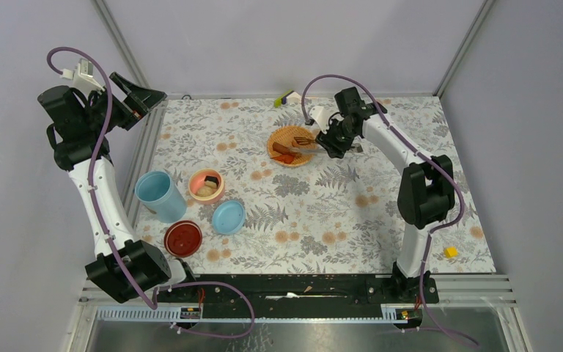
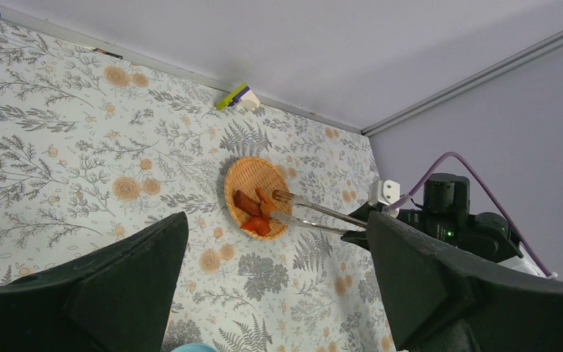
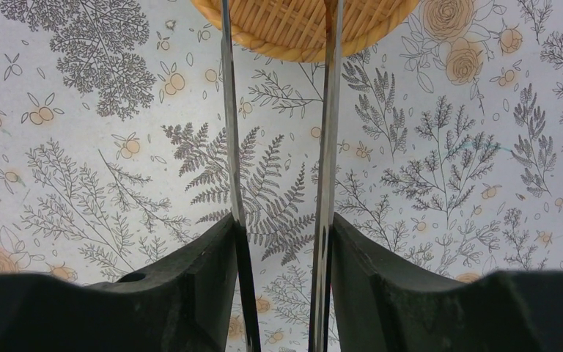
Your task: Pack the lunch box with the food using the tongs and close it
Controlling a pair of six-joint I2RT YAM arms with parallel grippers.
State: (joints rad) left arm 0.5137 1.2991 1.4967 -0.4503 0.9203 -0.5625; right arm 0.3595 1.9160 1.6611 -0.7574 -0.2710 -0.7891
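Note:
The silver tongs (image 1: pixel 305 144) are held by my right gripper (image 1: pixel 331 142), whose fingers press on both arms (image 3: pixel 227 147). The tong tips (image 2: pixel 287 205) reach over the orange woven plate (image 1: pixel 292 145) and straddle orange and red food pieces (image 2: pixel 255 210). The light blue lunch box tub (image 1: pixel 155 194) stands at the left. Beside it is the pink-orange inner bowl (image 1: pixel 207 185), holding a beige round and a dark piece. The round blue lid (image 1: pixel 229 217) lies flat nearby. My left gripper (image 1: pixel 136 98) hangs open, high above the table's far left edge.
A red round dish (image 1: pixel 182 237) lies in front of the tub. A small green and purple object (image 1: pixel 284 97) sits by the back wall, and a yellow block (image 1: pixel 450 251) lies near the right front corner. Metal frame rails edge the floral table.

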